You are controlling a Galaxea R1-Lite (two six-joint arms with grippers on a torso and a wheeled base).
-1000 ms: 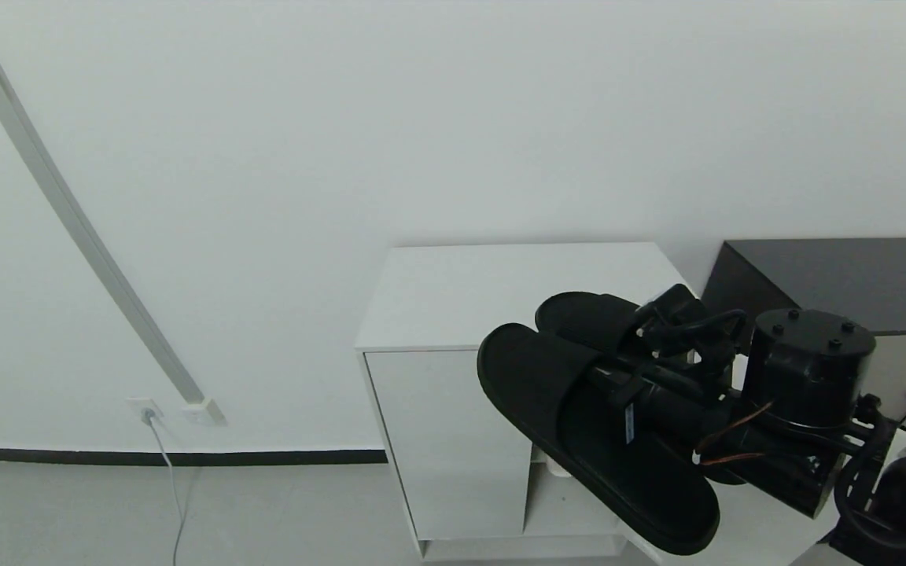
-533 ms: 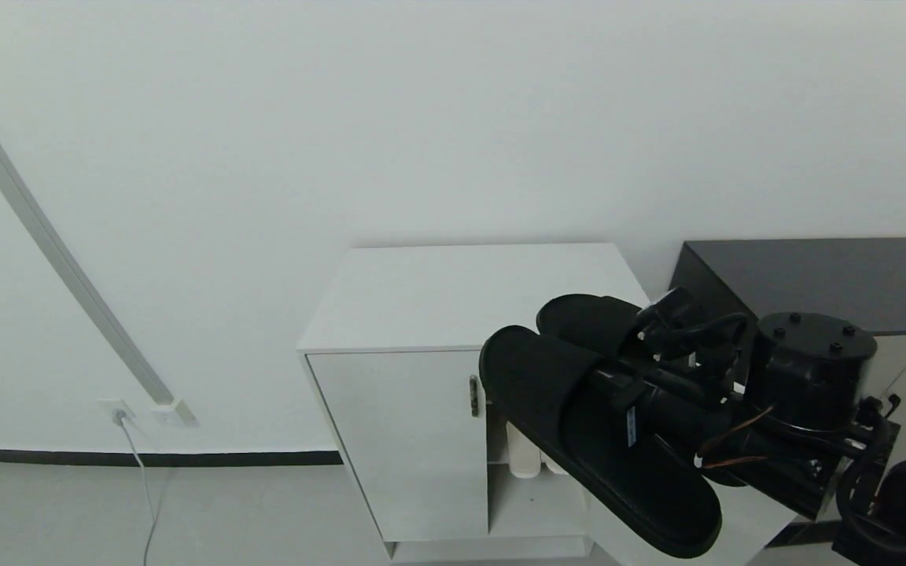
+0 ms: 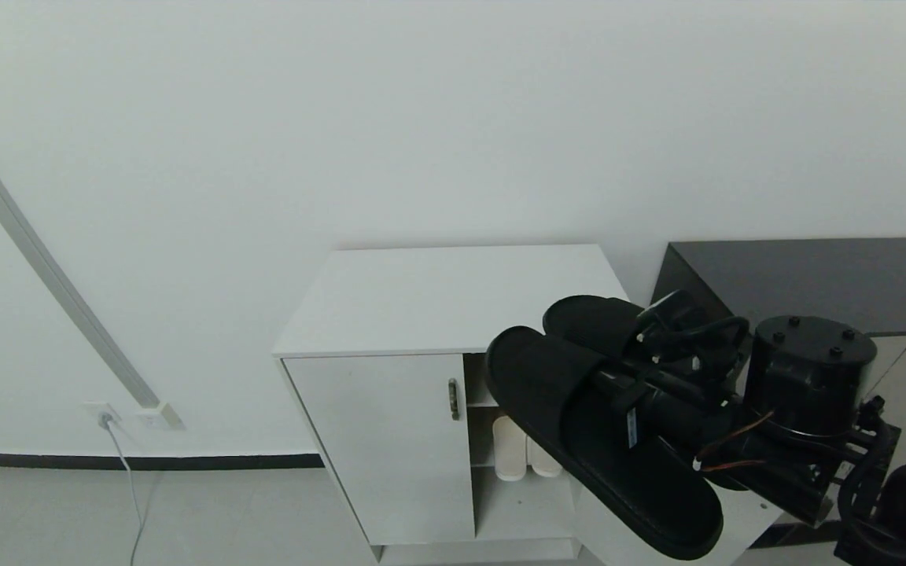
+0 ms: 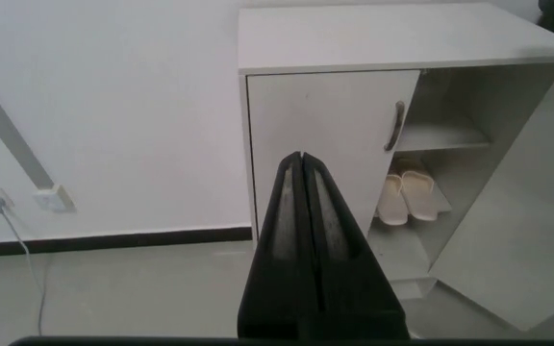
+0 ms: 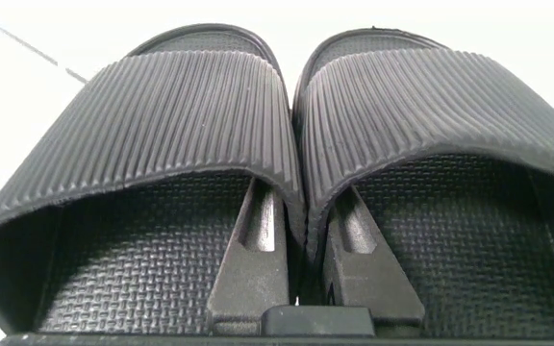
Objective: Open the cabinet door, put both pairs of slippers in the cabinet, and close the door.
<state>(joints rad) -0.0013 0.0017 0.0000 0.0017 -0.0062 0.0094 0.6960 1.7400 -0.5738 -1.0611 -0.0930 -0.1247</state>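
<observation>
Your right gripper (image 5: 303, 207) pinched the black slippers (image 3: 610, 448) together, aloft before the white cabinet (image 3: 437, 299) against the wall. Pale slippers (image 3: 520, 460) sat on its shelf. Left gripper (image 4: 302, 161): jaws pressed together, empty, above the grey floor (image 3: 44, 519).

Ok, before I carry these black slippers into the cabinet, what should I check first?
1. The right cabinet door is swung open: ok.
2. The black slippers are pinched together by the right end effector: ok.
3. The white slippers are stowed inside the cabinet: ok.
4. The upper shelf is bare for the black pair: ok.
5. The left end effector is shut and empty: ok.
6. Clearance past the door edge on approach: cannot tell.
</observation>
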